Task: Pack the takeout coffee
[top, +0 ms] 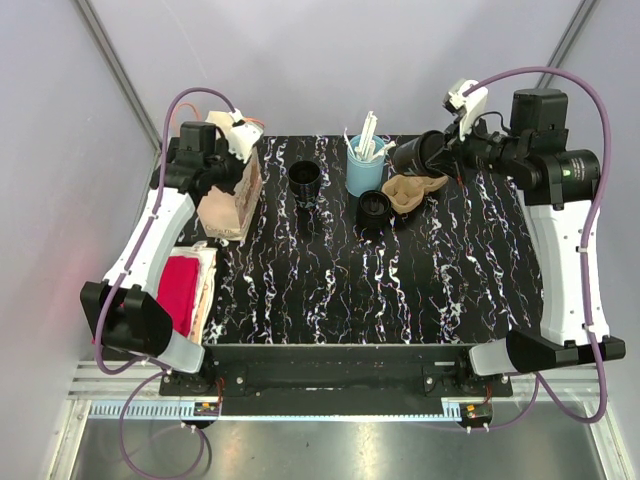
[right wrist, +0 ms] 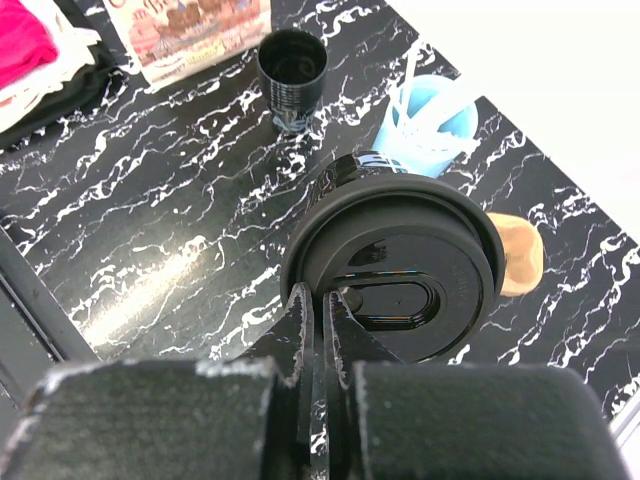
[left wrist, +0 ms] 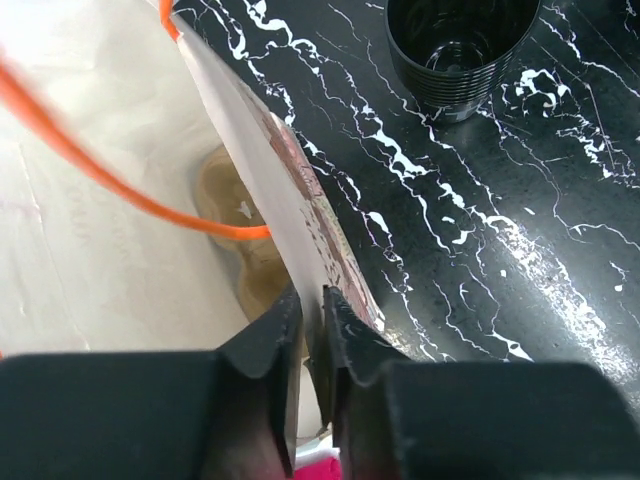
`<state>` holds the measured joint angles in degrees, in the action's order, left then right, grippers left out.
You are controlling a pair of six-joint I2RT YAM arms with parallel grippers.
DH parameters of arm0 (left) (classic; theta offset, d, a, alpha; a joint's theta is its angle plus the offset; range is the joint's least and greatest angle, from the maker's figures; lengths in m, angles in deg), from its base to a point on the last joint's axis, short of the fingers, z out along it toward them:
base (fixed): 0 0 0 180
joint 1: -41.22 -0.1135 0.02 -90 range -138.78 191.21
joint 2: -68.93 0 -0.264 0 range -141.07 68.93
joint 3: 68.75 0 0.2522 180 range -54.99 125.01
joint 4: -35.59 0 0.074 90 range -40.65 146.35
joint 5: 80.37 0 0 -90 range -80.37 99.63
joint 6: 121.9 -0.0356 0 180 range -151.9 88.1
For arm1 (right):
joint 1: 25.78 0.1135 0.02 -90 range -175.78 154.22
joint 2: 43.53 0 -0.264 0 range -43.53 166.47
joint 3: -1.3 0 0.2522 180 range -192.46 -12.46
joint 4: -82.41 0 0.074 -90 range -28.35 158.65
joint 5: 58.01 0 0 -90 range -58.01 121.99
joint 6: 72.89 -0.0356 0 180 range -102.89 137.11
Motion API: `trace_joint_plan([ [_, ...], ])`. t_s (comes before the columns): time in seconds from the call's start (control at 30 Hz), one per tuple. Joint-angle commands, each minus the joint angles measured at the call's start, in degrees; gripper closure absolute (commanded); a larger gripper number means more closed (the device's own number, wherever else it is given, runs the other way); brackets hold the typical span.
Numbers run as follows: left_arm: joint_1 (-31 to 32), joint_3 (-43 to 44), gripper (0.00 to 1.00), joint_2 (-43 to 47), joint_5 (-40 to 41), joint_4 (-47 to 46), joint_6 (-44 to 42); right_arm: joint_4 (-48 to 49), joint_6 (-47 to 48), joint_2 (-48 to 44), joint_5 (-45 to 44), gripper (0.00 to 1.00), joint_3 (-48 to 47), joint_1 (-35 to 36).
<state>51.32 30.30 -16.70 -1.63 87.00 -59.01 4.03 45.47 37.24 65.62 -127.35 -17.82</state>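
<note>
At far left, the left gripper (left wrist: 312, 305) pinches the bag (left wrist: 285, 185) wall, likely to hold it open; at far right, the right gripper (right wrist: 318, 300) clamps the coffee (right wrist: 400, 250) by its lid rim, aloft.

table (top: 400, 290): black, white veins | takeout coffee (right wrist: 400, 260): black | bag (top: 228, 205): pale tan

right jaws partly hide the takeout coffee (right wrist: 400, 250), and the left wrist view's top edge crops the lidless cup (left wrist: 460, 50).
</note>
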Motion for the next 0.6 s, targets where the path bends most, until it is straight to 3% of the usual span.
trace_joint_plan([
  [0.0,0.70,-0.04,0.90,1.16,1.51,-2.14,0.04,-0.07,-1.46,1.23,0.12,1.00,-3.05,1.08],
  [0.1,1.14,-1.00,1.00,2.30,1.78,-2.14,0.31,-0.07,-1.46,1.76,-0.14,1.00,-3.32,1.17],
  [0.57,2.72,1.45,1.00,5.55,-1.39,0.93,8.83,-0.16,-1.64,3.34,-0.93,1.00,-4.73,2.40],
])
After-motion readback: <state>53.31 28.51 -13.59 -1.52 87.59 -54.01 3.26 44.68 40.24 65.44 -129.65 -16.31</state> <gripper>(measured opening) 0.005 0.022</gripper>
